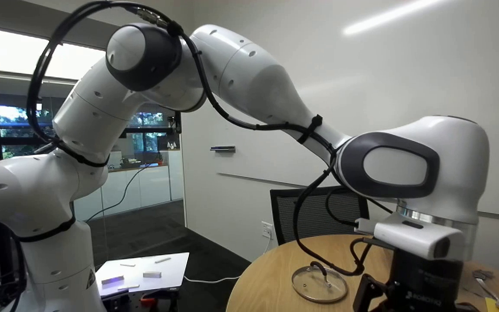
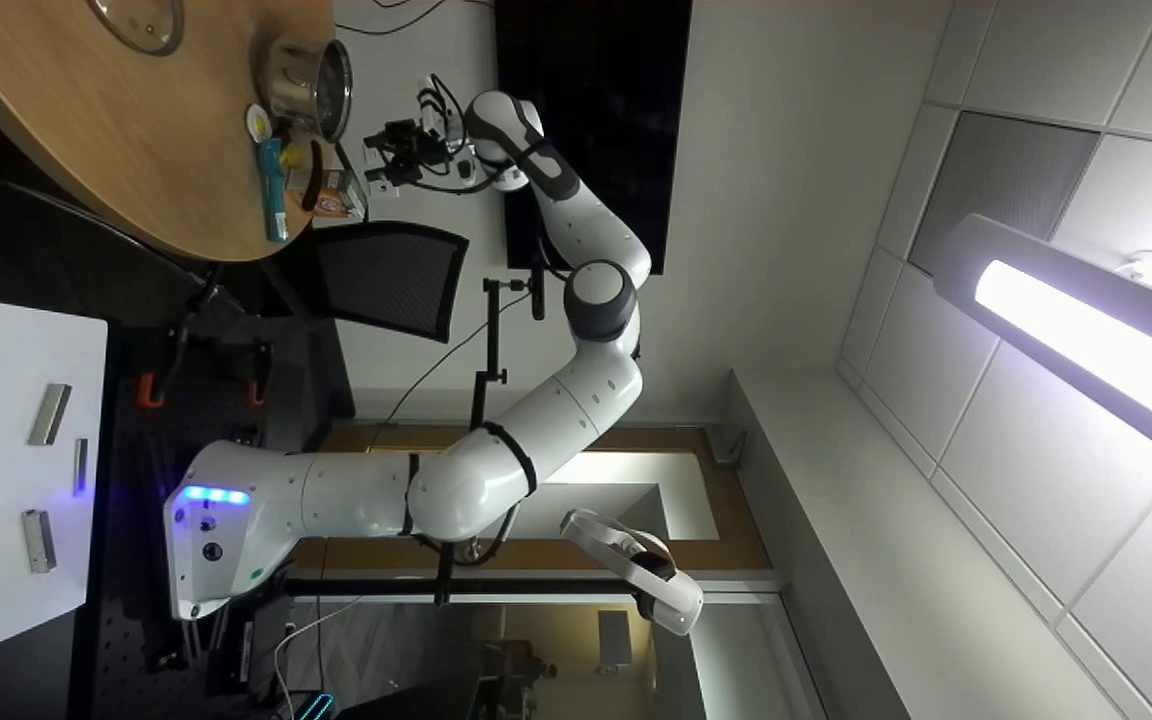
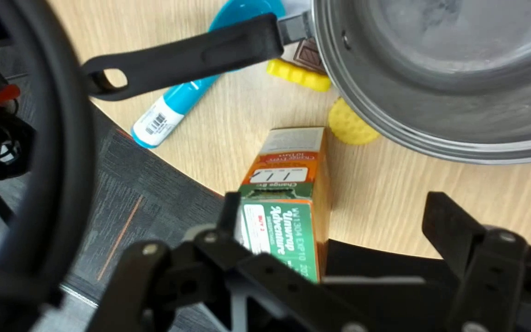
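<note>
In the wrist view, smooth printed card on the box (image 3: 288, 193). Matt black on the gripper (image 3: 333, 210), dotted with small metal screws (image 3: 150, 249). Grey metal for the pan (image 3: 445, 87), satiny and smudged inside, brighter along the rim (image 3: 431, 150); dull black plastic, by its look, for the handle (image 3: 210, 53). Glossy blue plastic for the utensil (image 3: 192, 93), under a white, paper-like label (image 3: 155, 122). Pale, smooth, fine-grained wood for the table (image 3: 385, 193); a pitted, matt face on the biscuit (image 3: 349, 122); coarse, woven-looking texture in the carpet (image 3: 145, 189). In an exterior view, metal-edged clear glass for the lid (image 1: 314, 288), open mesh on the chair (image 1: 312, 216), smooth, softly glossy white on the arm (image 1: 249, 78).
</note>
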